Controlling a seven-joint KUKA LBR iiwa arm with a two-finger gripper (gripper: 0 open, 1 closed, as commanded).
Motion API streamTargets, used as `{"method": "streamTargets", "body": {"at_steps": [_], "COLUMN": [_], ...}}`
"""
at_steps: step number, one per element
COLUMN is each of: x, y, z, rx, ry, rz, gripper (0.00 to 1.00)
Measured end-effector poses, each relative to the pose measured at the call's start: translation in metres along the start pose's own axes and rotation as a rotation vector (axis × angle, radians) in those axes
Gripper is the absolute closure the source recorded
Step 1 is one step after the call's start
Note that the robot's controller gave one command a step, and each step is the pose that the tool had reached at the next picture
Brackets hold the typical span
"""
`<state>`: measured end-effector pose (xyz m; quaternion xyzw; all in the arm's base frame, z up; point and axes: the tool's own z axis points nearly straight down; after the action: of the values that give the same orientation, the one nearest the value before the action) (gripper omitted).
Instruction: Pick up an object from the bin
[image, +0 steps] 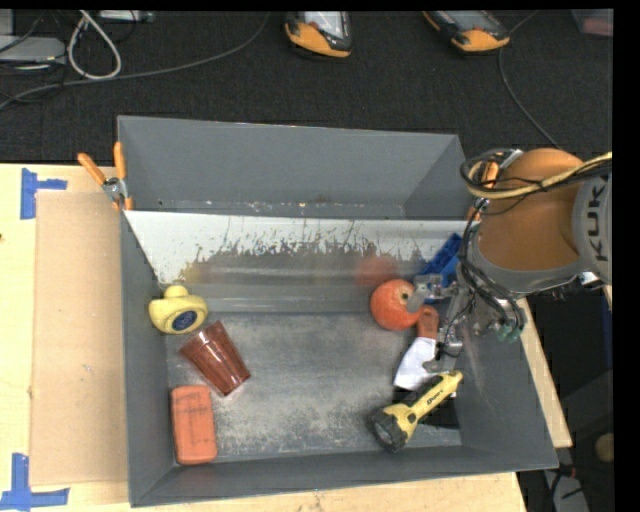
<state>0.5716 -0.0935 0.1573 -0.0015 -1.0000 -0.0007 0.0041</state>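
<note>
My gripper (450, 322) hangs low at the right side of the bin, under the arm's orange cover. Just to its left, close against it, lies an orange ball (392, 305) with a small stem. A white crumpled piece (414, 366) lies directly below the gripper. Further toward the front sits a yellow and black flashlight (415, 409). A blue thing (441, 260) leans on the right wall behind the gripper, partly hidden by the arm.
At the left side of the bin lie a yellow round tape measure (178, 313), a red translucent cup (215, 361) on its side and an orange rectangular block (193, 424). The arm and its cables cover the bin's right rim.
</note>
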Motion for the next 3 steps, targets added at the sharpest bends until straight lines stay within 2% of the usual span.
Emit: {"method": "streamTargets", "body": {"at_steps": [1,2,3], "x": [-0.001,0.056,0.077], "y": [0.001,0.016,-0.001], "z": [-0.005,0.041,0.033], "rx": [0.001,0.001,0.002], "ry": [-0.007,-0.007,-0.009], "rz": [-0.003,-0.268,-0.334], "gripper": [0.00,0.00,0.00]}}
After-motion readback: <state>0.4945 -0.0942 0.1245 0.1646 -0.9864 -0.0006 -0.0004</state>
